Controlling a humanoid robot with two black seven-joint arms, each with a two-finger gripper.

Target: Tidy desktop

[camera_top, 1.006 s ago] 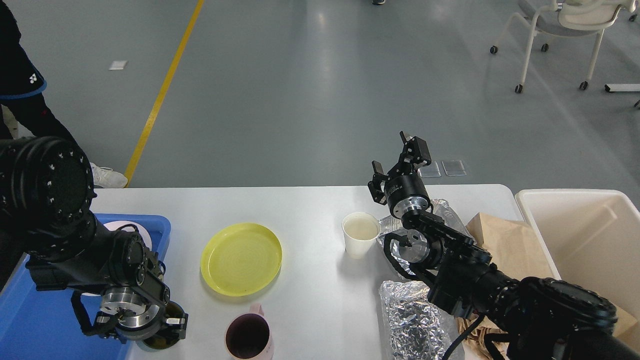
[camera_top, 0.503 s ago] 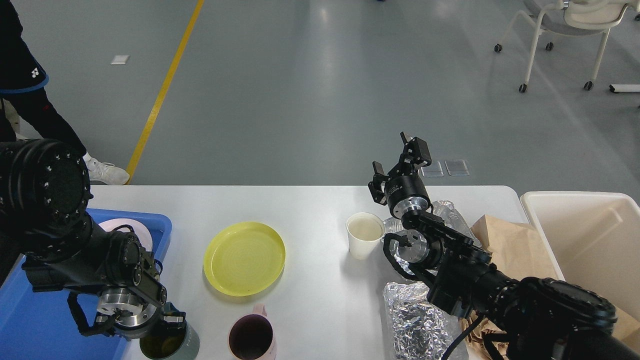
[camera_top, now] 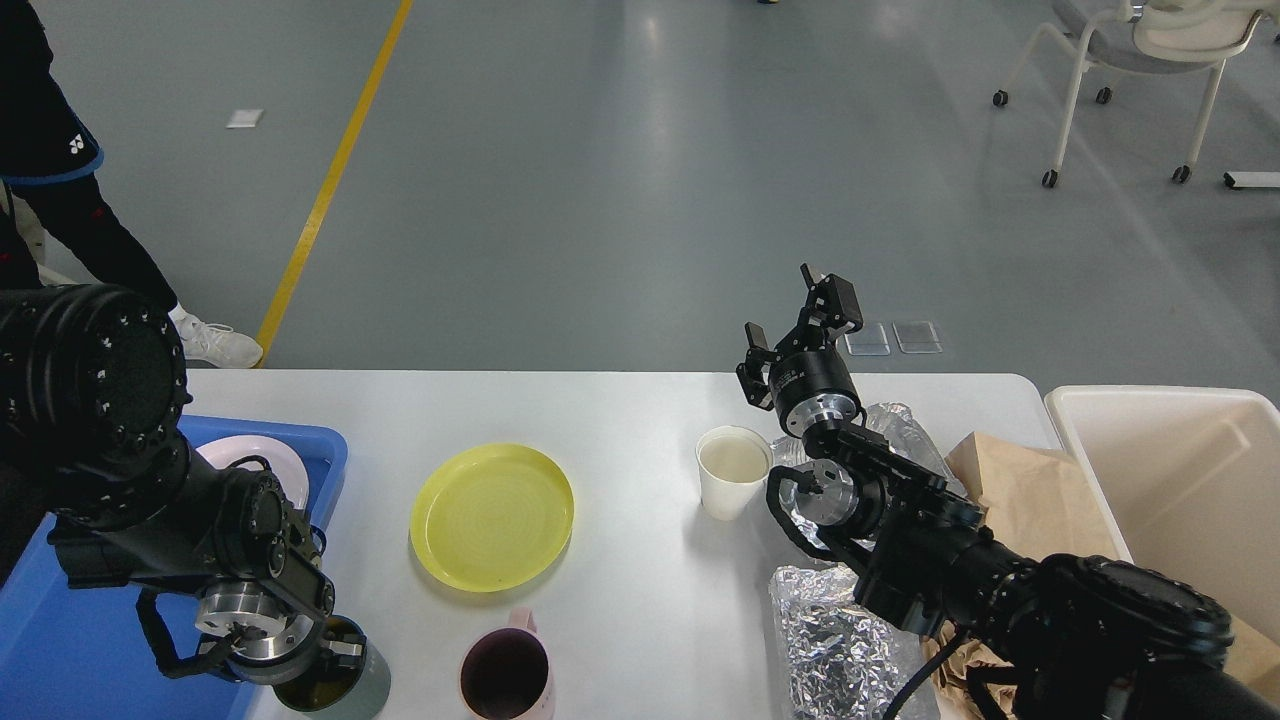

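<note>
The left gripper (camera_top: pixel 335 655), clamped on the grey-green cup (camera_top: pixel 335 685) at seven o'clock, has shifted slightly toward the blue tray (camera_top: pixel 60 650), while the right gripper (camera_top: pixel 800 320) stays apart.

White rectangular counter (camera_top: pixel 620 405) carries all items. Blue plastic tray (camera_top: pixel 60 640) sits at its left end, holding a pale round plate (camera_top: pixel 262 456). Right of the tray lies a round yellow plastic plate (camera_top: pixel 492 516). Nearer the viewer, a grey-green mug (camera_top: pixel 345 690) stands left of a pink mug (camera_top: pixel 507 675). A white paper cup (camera_top: pixel 733 470) stands right of the yellow plate. Crumpled silver foil (camera_top: pixel 835 645) and brown paper bag (camera_top: pixel 1020 500) lie further right. Cream plastic bin (camera_top: pixel 1180 480) stands at the right end.
</note>
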